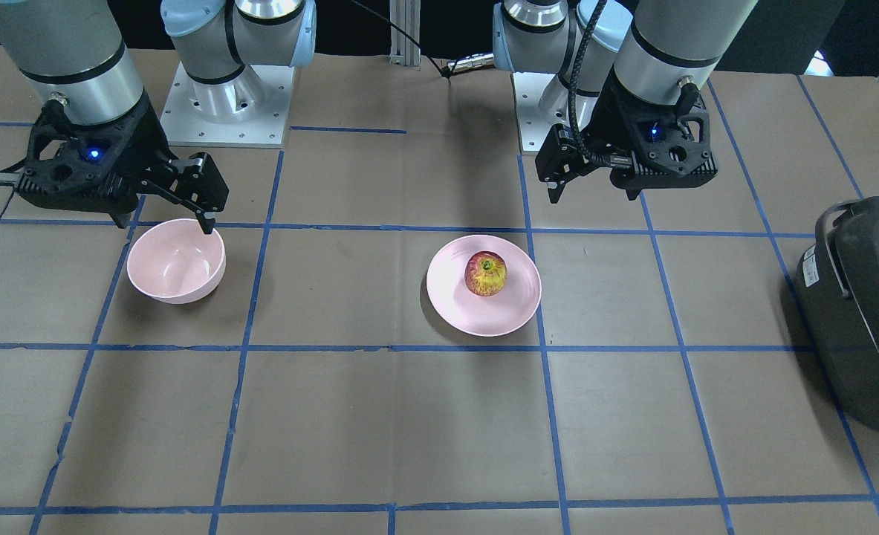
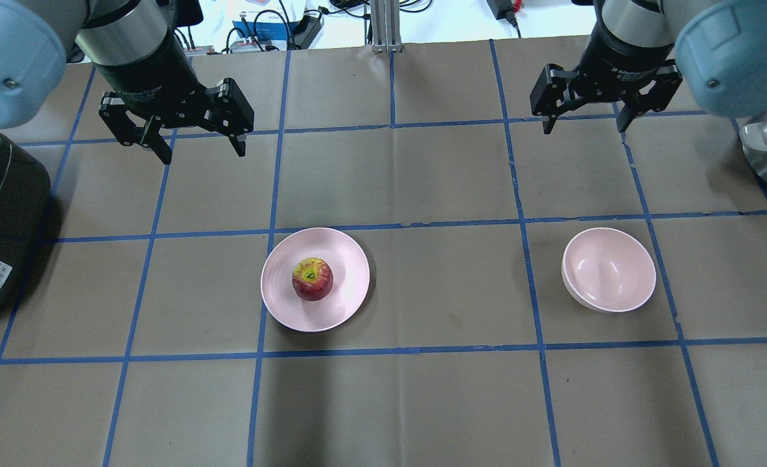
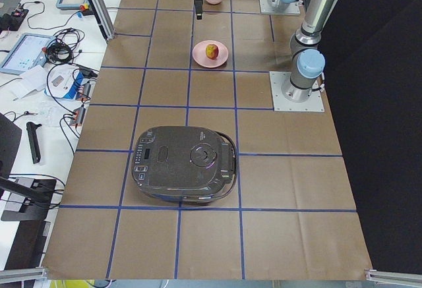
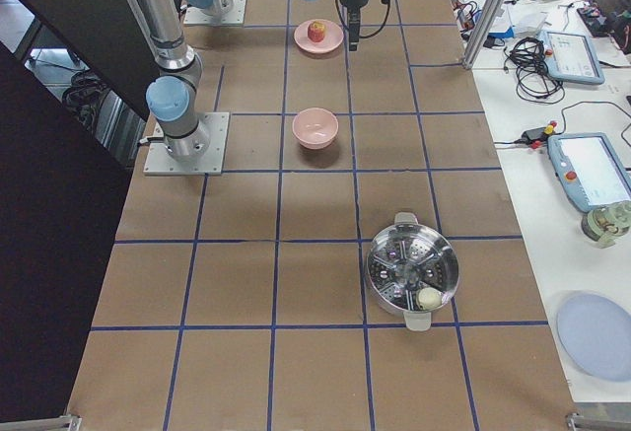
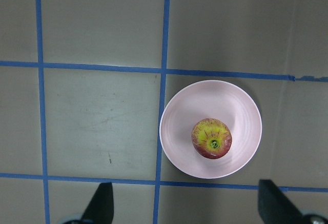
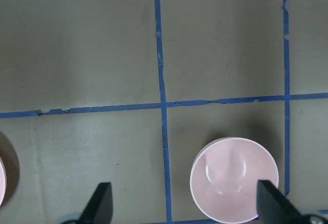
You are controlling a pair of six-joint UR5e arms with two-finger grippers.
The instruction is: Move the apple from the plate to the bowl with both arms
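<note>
The apple [image 2: 312, 279] sits on the flat pink plate [image 2: 338, 259], slightly off its middle; both also show in the left wrist view, apple [image 5: 211, 139] on plate [image 5: 230, 106]. The deep pink bowl [image 2: 609, 269] stands empty to the right of the plate, about two grid squares away. My left gripper [image 2: 203, 154] hangs open and empty high over the table, apart from the plate. My right gripper [image 2: 584, 128] hangs open and empty high near the bowl [image 6: 234, 178]. In the front-facing view the apple [image 1: 486, 273] is unobstructed, but a right gripper fingertip covers a bit of the bowl's rim.
A black rice cooker [image 2: 0, 220] stands on the table at my far left. A steel pot with a steamer insert [image 4: 412, 271] stands at my far right. Blue tape lines grid the brown table cover. Side benches with cables and tablets run along the far edge.
</note>
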